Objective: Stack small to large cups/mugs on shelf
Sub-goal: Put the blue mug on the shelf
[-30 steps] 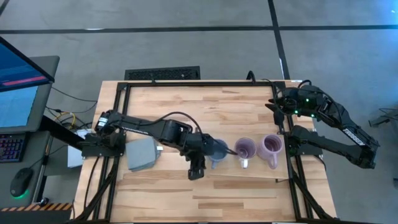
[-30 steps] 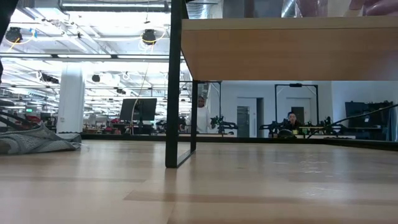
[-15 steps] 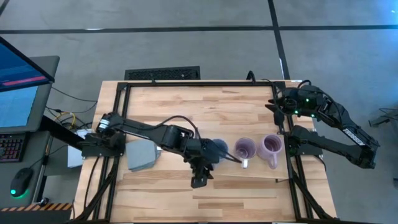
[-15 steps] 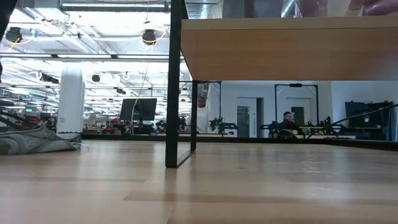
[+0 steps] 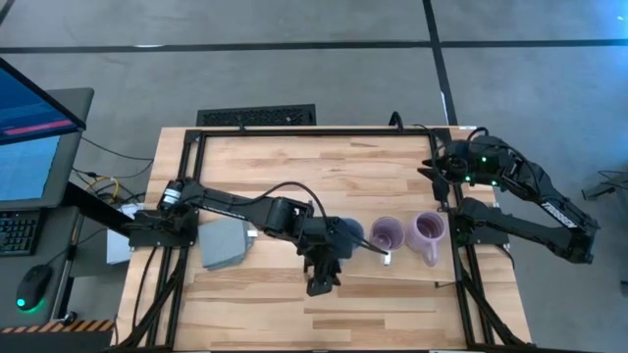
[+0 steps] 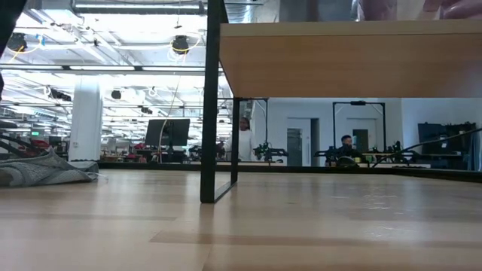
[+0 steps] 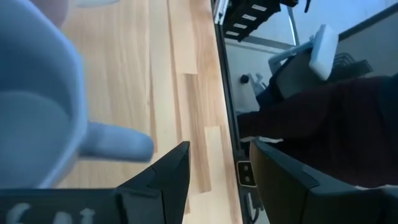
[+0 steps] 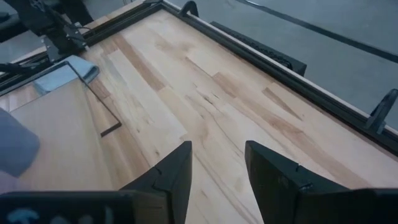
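Blue-grey mug (image 5: pixel 342 235) has slid closer to the purple mugs (image 5: pixel 388 233); left tool (image 5: pixel 319 284) sits open beside it, holding nothing.

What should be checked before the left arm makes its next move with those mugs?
1. Left end effector open and empty: ok, nothing lies between its fingers.
2. Left end effector lined up on the blue-grey mug: not ok, the mug and its handle sit off to one side of the finger gap.
3. Middle lavender mug and outer lavender mug upright and apart: ok.
4. Right end effector out of the way: ok, it is open and waits at the table's right edge.
5. Which mug is smallest: cannot tell.
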Tool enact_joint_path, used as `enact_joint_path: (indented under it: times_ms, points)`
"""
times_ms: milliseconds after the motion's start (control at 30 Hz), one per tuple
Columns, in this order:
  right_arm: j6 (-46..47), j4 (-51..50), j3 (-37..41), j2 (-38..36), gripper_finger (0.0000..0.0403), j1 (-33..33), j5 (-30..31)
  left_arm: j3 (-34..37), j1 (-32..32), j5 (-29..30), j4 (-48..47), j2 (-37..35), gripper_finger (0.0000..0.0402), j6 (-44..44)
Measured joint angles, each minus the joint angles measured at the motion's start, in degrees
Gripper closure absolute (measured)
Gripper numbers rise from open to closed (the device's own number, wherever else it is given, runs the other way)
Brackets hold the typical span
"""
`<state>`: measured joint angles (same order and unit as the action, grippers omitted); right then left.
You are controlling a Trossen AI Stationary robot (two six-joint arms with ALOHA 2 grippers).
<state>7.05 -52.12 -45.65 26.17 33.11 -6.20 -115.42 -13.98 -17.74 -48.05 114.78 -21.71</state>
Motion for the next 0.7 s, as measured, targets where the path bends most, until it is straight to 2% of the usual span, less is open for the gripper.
enact_joint_path:
  times_ms: [233,700]
  points:
    - [-0.1,0.0,0.0,0.0,0.0231,-0.9,0.0,0.0,0.5,2.8,0.9,0.1,0.0244,-0.7]
    - [-1.5,-0.2,0.0,0.0,0.0231,-0.9,0.0,0.0,0.7,1.9,2.6,0.0,0.0244,-4.5]
